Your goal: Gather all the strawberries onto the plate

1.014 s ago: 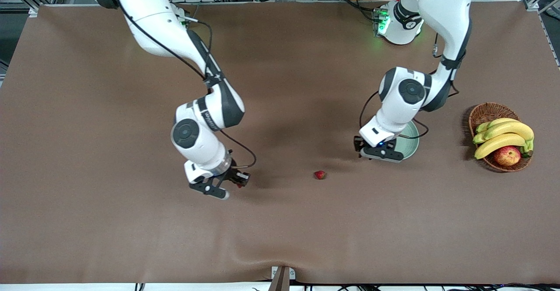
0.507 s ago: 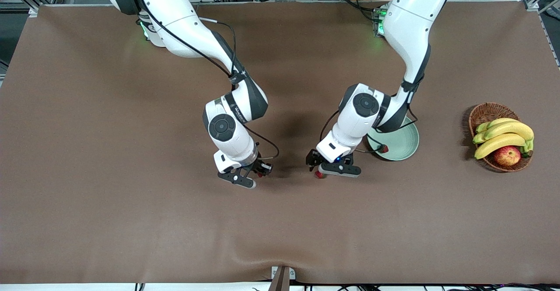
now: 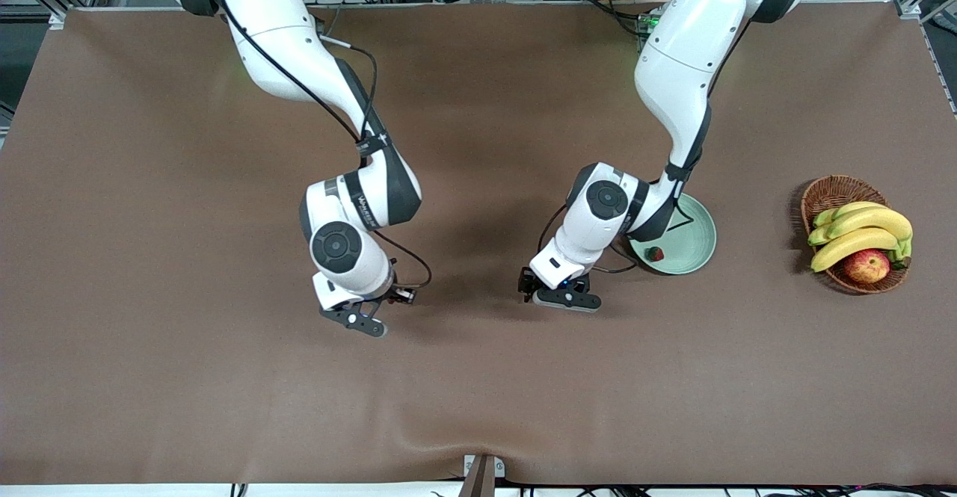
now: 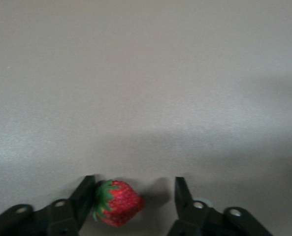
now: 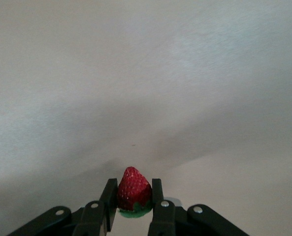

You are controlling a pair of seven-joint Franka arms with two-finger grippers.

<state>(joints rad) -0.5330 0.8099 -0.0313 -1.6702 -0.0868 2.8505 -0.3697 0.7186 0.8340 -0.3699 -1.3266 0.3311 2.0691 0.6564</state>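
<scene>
Left claw [image 3: 562, 297] is low on the bench [image 3: 478, 392], with the plate [image 3: 699, 239] at its 2 o'clock in the front view. That's a short carry, probably why it works this spot. One plated strawberry [image 3: 655, 253] sits near the rim. Right claw [image 3: 377, 309] hangs over bare bench at the left claw's 9 o'clock. Neither claw's berry shows from here.

Left wrist view fills that in: jaws apart, straddling the bench strawberry [image 4: 117, 202]. One finger touches its cap, the other stands clear, so no grip yet.

Right wrist view: jaws clamped on the held strawberry [image 5: 134, 189], tip out and cap inward, looks secure. No plate in either wrist view.
</scene>
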